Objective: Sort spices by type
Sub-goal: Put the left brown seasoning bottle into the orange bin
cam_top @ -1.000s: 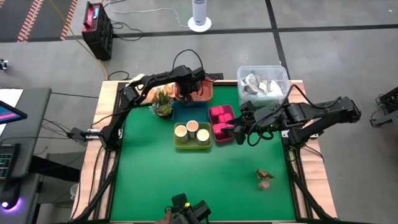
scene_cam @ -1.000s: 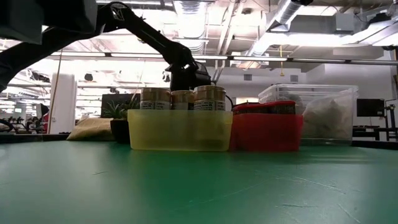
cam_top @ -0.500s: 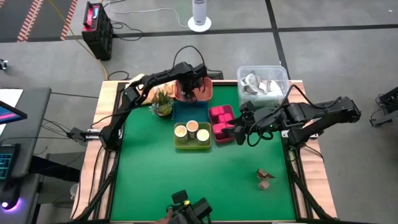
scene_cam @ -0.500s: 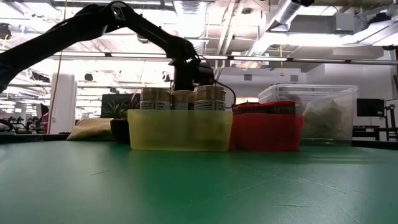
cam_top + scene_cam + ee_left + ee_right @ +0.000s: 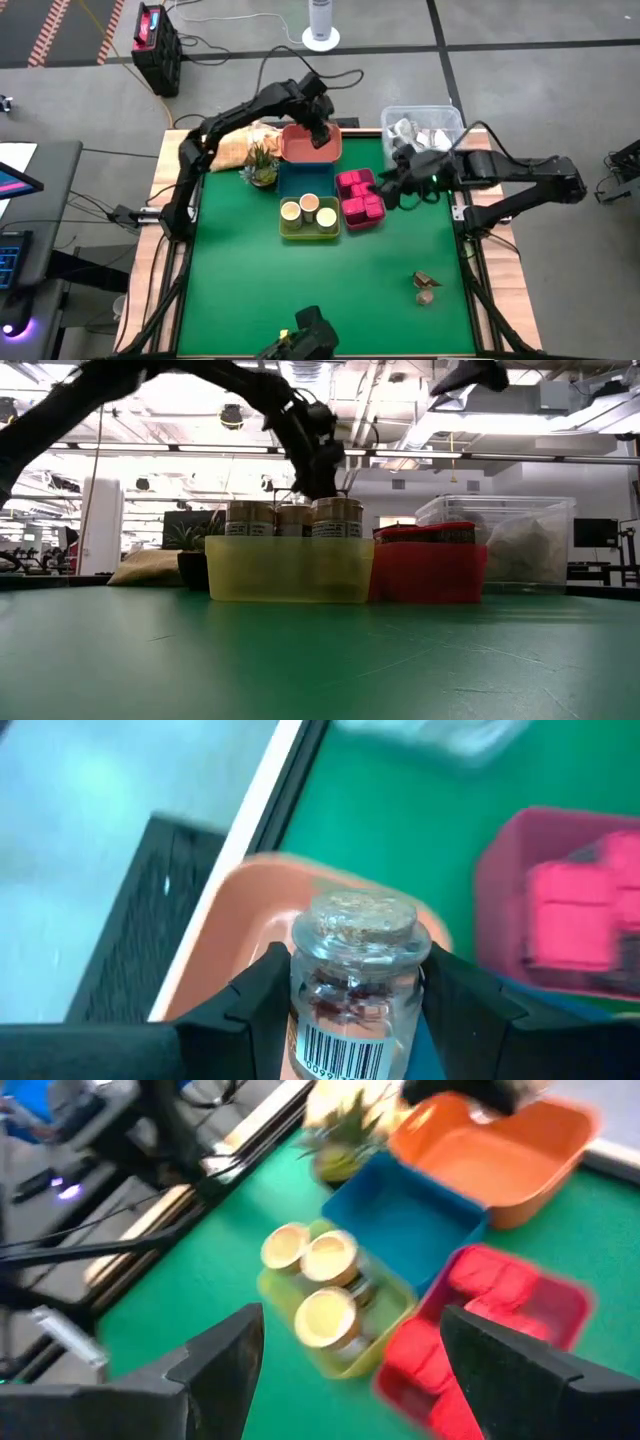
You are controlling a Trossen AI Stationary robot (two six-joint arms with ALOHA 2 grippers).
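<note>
My left gripper [image 5: 320, 128] is over the orange tray [image 5: 300, 150] at the far edge, shut on a small glass jar [image 5: 355, 985] with a cork stopper, a barcode label and reddish contents. My right gripper [image 5: 392, 186] hangs open to the right of the red tray [image 5: 345, 212], touching nothing; its fingers stand wide apart in the right wrist view [image 5: 355, 1380]. Magenta blocks [image 5: 360, 192] lie in the red tray. Three tan jars [image 5: 310, 211] stand in the yellow-green tray [image 5: 300, 232]. Brown lumps [image 5: 425, 287] lie on the mat near the right edge. My left gripper pinches the jar's glass body [image 5: 300, 1010] between its two fingers [image 5: 255, 1000], one on each side below the neck. The cork end [image 5: 355, 912] stands free of the fingers. The jar is lifted clear, with the orange tray [image 5: 250, 920] beneath it.
A blue tray [image 5: 305, 180] sits between the orange and yellow-green trays. A small potted plant [image 5: 262, 165] stands to its left, with a tan bag [image 5: 235, 148] behind it. A clear plastic bin [image 5: 425, 130] is at the far right corner. Green mat lies open toward the near edge.
My left gripper has risen and drifted a little toward the far right over the orange tray. My right gripper has drawn back from the red tray's right side, moving toward the far edge.
</note>
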